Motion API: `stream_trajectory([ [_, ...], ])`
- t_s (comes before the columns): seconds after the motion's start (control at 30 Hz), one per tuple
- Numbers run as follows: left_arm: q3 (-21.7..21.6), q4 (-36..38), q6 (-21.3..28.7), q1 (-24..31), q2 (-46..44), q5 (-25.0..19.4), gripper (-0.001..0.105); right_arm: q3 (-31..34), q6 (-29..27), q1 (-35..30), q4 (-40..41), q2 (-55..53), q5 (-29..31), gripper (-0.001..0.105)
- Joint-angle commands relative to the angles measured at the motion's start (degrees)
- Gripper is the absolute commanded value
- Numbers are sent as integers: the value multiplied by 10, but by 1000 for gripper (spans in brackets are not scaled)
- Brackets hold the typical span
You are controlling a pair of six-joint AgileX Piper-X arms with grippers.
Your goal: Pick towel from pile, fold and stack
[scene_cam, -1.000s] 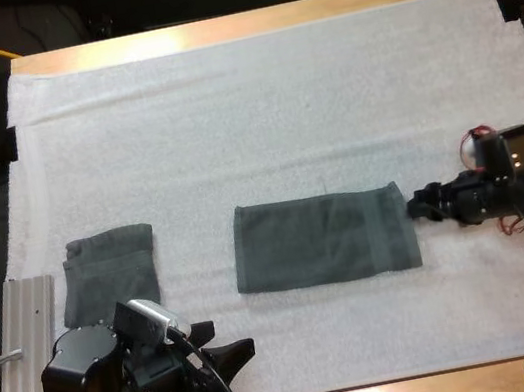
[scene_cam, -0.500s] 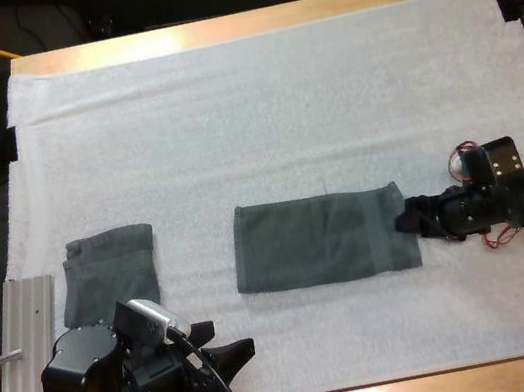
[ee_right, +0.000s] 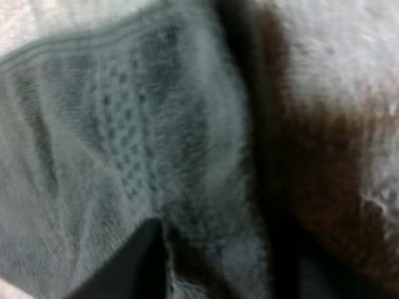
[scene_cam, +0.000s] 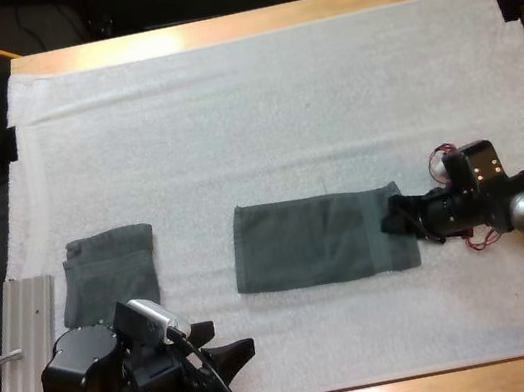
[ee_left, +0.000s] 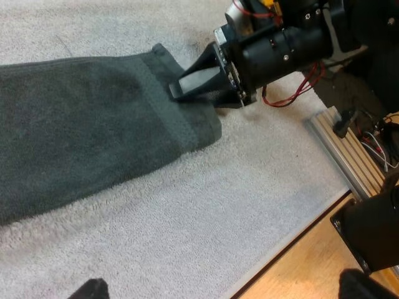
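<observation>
A wooden table (scene_cam: 252, 21) holds a big white mat (scene_cam: 268, 114). Two grey-green towels lie flat on the mat. The long towel (scene_cam: 315, 239) has one short end right at the right gripper (scene_cam: 393, 219), and the rest stretches away from it. The small folded towel (scene_cam: 110, 273) lies near the left gripper (scene_cam: 224, 353), a bit farther up the mat. That gripper's jaws stand apart over bare mat.

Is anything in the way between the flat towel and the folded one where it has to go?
No, nothing visible. Bare white mat lies between the flat towel and the folded towel. The left gripper hangs near the mat's front edge, off that path.
</observation>
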Motion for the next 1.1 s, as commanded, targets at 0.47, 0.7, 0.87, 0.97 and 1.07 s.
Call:
stream_trajectory([
  [0.47, -3, -2, -5, 0, -3, 5, 70, -99, -139, 7, 246, -107, 233, 0],
  [0.7, -3, -2, -5, 0, -3, 5, 70, -193, -234, 7, 400, -108, 392, 0],
  [0.87, -3, -2, -5, 0, -3, 5, 70, -205, -225, 15, 413, -108, 381, 0],
  [0.97, -3, -2, -5, 0, -3, 5, 70, -205, -201, 39, 407, -105, 345, 0],
  [1.07, -3, -2, -5, 0, -3, 5, 70, -205, -174, 76, 387, -102, 328, 0],
])
